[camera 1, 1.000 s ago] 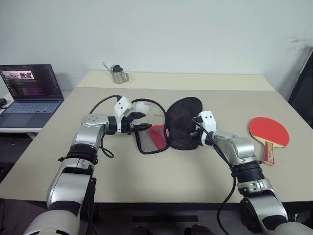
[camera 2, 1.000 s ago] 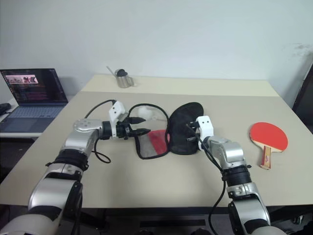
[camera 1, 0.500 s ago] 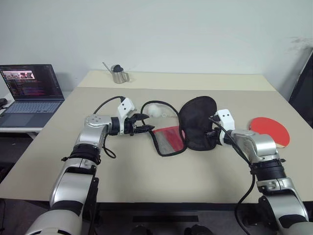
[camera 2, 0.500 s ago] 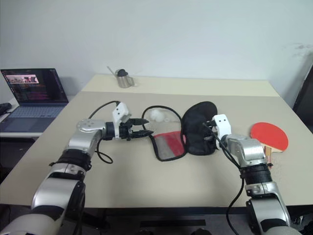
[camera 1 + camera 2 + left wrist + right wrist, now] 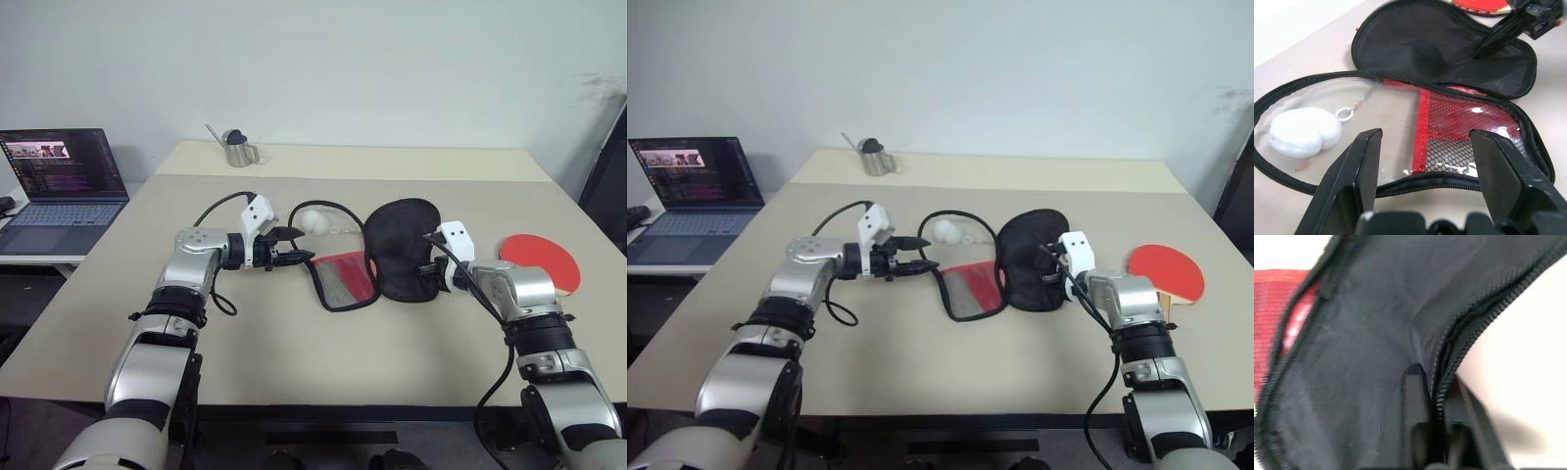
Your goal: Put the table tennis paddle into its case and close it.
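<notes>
The case lies unzipped and spread open at the table's middle: its black half point(image 5: 400, 245) on the right, its red mesh and clear half point(image 5: 343, 276) on the left. My right gripper point(image 5: 427, 266) is at the black half's right rim, and the right wrist view has the zip edge point(image 5: 1449, 357) pinched between its fingers. My left gripper point(image 5: 306, 245) is open, level with the table, just left of the clear half point(image 5: 1376, 147), touching nothing. The table tennis paddle point(image 5: 537, 257) lies flat, red face up, right of the case behind my right forearm.
A white fluffy ball on a key ring point(image 5: 312, 219) lies at the case's far-left rim. A metal cup point(image 5: 235, 149) stands at the back of the table. A laptop point(image 5: 59, 181) is open on a side table to the left. Black cable loops around my left wrist.
My right gripper has moved to the right, dragging the black half and the whole case with it, closer to the paddle. The left gripper has stayed open and nearly still.
</notes>
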Robot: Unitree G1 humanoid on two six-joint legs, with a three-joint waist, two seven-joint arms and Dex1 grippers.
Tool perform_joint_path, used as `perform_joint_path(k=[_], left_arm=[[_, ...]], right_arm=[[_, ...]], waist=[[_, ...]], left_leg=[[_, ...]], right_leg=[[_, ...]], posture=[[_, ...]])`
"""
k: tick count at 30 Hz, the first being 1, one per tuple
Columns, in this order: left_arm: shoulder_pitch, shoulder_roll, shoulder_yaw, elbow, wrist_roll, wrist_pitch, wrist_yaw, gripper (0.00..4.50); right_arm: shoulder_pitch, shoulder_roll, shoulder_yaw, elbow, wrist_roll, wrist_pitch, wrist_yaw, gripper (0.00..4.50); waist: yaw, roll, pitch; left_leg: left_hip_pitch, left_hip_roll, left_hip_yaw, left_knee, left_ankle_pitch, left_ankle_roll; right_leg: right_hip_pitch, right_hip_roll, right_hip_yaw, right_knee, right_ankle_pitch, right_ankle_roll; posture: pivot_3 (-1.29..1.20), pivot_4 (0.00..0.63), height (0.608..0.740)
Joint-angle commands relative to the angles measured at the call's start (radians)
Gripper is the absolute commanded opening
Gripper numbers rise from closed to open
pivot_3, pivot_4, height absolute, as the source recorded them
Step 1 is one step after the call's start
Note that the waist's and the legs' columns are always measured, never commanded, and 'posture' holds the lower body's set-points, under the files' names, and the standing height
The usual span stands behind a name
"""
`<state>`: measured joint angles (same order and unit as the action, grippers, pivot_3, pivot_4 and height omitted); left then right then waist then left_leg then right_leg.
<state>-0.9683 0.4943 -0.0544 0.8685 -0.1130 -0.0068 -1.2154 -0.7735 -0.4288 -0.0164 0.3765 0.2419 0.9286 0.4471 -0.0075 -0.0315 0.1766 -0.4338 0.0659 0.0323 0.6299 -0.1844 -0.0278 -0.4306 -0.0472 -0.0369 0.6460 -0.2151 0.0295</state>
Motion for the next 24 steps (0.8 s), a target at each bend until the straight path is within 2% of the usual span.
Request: perform_joint_path(k=[1, 6, 9, 18, 24], left_arm=[[-0.033, -0.005, 0.012, -0.037, -0.014, -0.002, -0.006, 3.09], [-0.031, -0.017, 0.014, -0.041, -0.017, 0.001, -0.005, 3.09], [-0.032, -0.031, 0.021, -0.055, -0.033, 0.013, -0.009, 3.09], [-0.029, -0.091, 0.022, -0.245, -0.126, 0.131, -0.066, 3.09], [-0.013, -0.120, -0.038, -0.362, -0.131, 0.150, -0.120, 3.09]], right_arm=[[-0.033, -0.032, -0.035, -0.021, -0.013, -0.023, -0.014, 1.71], [-0.033, -0.057, -0.038, -0.032, -0.033, -0.050, -0.027, 3.57], [-0.023, -0.080, -0.074, -0.071, -0.037, -0.062, -0.060, 4.46], [0.176, -0.056, -0.226, -0.593, 0.101, 0.200, -0.115, 4.46], [0.332, -0.034, -0.318, -0.870, 0.089, 0.332, -0.225, 4.46]], waist=[[0.000, 0.000, 0.000], [0.000, 0.000, 0.000], [0.000, 0.000, 0.000], [0.005, 0.000, 0.000], [0.006, 0.001, 0.000]], left_leg=[[0.000, 0.000, 0.000, 0.000, 0.000, 0.000], [0.000, 0.000, 0.000, 0.000, 0.000, 0.000], [0.000, 0.000, 0.000, 0.000, 0.000, 0.000], [-0.001, 0.000, 0.000, -0.001, 0.000, 0.000], [0.000, 0.000, -0.001, 0.000, 0.000, 0.000]], right_leg=[[0.000, 0.000, 0.000, 0.000, 0.000, 0.000], [0.000, 0.000, 0.000, 0.000, 0.000, 0.000], [0.000, 0.000, 0.000, 0.000, 0.000, 0.000], [0.000, 0.000, 0.000, 0.000, -0.001, 0.000], [0.000, 0.000, 0.000, 0.001, -0.001, 0.000]], posture=[[0.00, 0.150, 0.740], [0.00, 0.150, 0.740], [0.00, 0.150, 0.740], [0.00, 0.150, 0.740], [0.00, 0.150, 0.740]])
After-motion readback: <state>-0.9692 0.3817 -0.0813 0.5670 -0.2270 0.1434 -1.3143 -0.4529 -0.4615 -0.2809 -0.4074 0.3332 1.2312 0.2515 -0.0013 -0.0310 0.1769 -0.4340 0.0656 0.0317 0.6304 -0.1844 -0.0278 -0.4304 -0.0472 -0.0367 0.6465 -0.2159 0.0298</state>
